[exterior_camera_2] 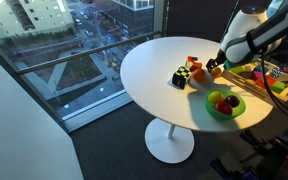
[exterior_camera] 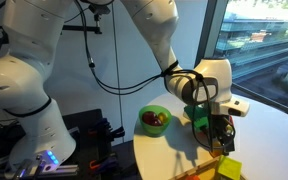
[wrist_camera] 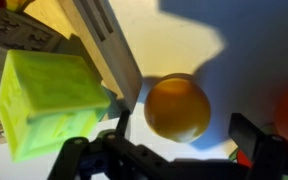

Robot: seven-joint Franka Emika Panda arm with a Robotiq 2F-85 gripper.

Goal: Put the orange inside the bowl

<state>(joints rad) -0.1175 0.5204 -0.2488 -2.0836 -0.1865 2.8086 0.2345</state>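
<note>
The orange (wrist_camera: pixel 177 107) fills the middle of the wrist view, lying on the white table between my two fingers. My gripper (wrist_camera: pixel 184 132) is open, and a gap shows between the right finger and the fruit. In both exterior views the gripper (exterior_camera: pixel 220 138) (exterior_camera_2: pixel 215 68) is a little above the table and the orange (exterior_camera_2: pixel 215 73) shows only as a small spot at the fingers. The green bowl (exterior_camera: pixel 146 112) (exterior_camera_2: pixel 236 111) stands apart from the gripper and holds red round fruit.
A lime-green block (wrist_camera: pixel 46 100) (exterior_camera: pixel 228 168) and the edge of a wooden tray (wrist_camera: pixel 102 45) lie right beside the orange. A dark cube (exterior_camera_2: pixel 180 77) and red-and-yellow fruit pieces (exterior_camera_2: pixel 195 69) sit nearby. The round table (exterior_camera_2: pixel 154 85) stands by a window.
</note>
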